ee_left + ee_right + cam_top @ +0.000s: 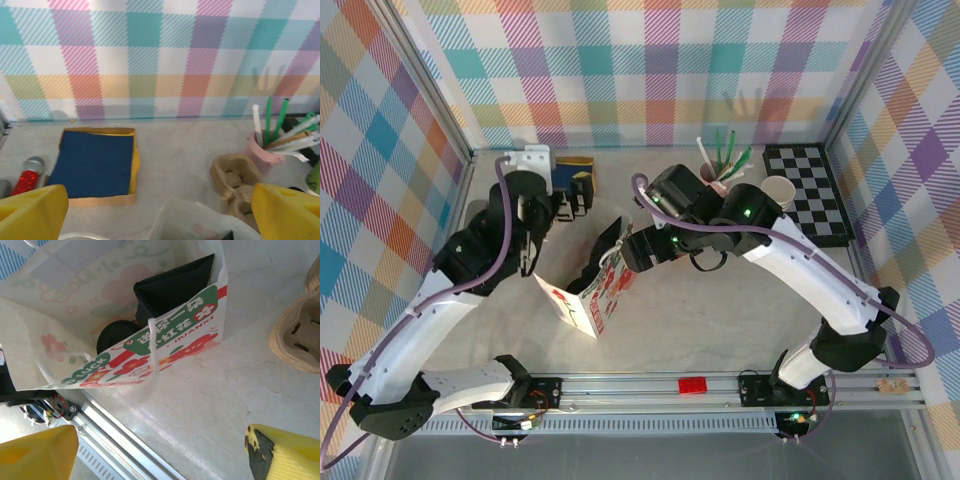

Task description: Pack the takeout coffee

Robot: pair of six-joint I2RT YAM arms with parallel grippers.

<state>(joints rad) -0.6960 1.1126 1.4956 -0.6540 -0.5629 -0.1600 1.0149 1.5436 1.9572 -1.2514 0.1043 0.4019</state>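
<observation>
We hold left jaws and right jaws wide open, takeout coffee [113,335] inside printed paper bag [175,342], standing on surface [225,395]

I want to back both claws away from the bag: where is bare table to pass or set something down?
Free: the near strip between the paper bag and the front rail, and the back patch between the blue tray and the pulp cup carrier. Crowded: back right, with straw cup, paper cup and checkerboard together.
</observation>
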